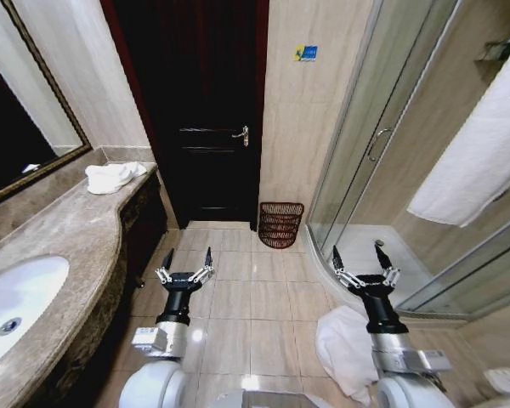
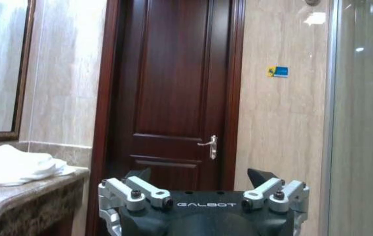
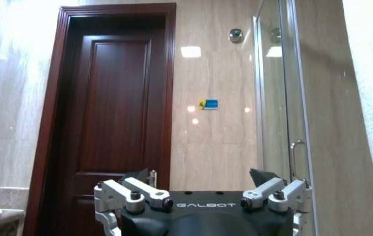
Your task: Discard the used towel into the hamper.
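Observation:
The hamper [image 1: 280,224], a dark red-brown open-weave basket, stands on the floor against the far wall, between the door and the shower. A crumpled white towel [image 1: 342,344] lies on the floor tiles beside my right arm. Another white towel [image 1: 110,177] is bunched at the far end of the marble counter, also visible as the white heap [image 2: 15,164] in the left wrist view. My left gripper [image 1: 187,253] and right gripper [image 1: 357,248] are both held out above the floor, open and empty, well short of the hamper. Each wrist view shows its own gripper, left [image 2: 199,174] and right [image 3: 203,173], open.
A dark wooden door [image 1: 208,110] is shut straight ahead. The marble counter [image 1: 59,246] with a sink [image 1: 13,302] runs along the left. A glass shower enclosure [image 1: 382,144] stands on the right, with a large white towel [image 1: 484,144] hanging there. Tiled floor lies between.

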You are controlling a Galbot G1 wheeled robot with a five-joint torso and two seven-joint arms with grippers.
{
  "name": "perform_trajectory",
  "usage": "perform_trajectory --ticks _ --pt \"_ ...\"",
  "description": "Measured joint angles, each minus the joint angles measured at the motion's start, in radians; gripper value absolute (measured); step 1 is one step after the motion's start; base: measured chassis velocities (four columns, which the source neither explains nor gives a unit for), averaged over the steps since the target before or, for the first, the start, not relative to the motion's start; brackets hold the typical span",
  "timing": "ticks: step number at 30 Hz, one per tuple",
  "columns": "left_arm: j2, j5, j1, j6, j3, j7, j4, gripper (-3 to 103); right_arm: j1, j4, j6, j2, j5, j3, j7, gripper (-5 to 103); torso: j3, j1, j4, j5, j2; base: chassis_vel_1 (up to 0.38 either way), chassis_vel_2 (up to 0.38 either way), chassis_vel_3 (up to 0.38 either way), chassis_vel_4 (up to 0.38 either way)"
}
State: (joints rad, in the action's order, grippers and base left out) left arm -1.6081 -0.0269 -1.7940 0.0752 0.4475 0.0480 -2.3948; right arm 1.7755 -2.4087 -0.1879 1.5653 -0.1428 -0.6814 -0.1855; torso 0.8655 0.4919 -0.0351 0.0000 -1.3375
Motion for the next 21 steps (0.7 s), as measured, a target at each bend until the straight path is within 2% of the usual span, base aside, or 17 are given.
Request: perform_trajectory --ticks 6,7,14,21 --pt "0.000 -0.019 0.001 0.006 -0.005 0.039 0.011 97 0.000 0.006 -0.008 -0.004 0.001 0.005 -0.005 100 0.000 0.000 -0.0001 0.0000 0.000 0.000 0.000 0.000 0.000" --pt "0.000 -0.019 0.003 0.005 -0.006 0.059 0.017 100 0.009 0.013 -0.023 -0.016 0.000 0.002 -0.010 100 0.000 0.000 0.0000 -0.0001 0.000 0.000 0.000 0.000 0.000" --pt "0.000 -0.014 -0.002 0.011 -0.004 0.053 0.016 100 -0.003 0.026 -0.022 -0.022 -0.012 -0.004 -0.012 100 0.000 0.000 0.0000 0.0000 0.000 -0.017 0.012 0.005 -0.009" --pt "0.000 0.040 0.001 0.002 -0.009 0.040 0.031 100 -0.022 0.056 -0.013 -0.049 -0.027 -0.030 -0.009 100 0.000 0.000 0.0000 0.0000 0.000 -0.074 0.074 0.082 -0.074"
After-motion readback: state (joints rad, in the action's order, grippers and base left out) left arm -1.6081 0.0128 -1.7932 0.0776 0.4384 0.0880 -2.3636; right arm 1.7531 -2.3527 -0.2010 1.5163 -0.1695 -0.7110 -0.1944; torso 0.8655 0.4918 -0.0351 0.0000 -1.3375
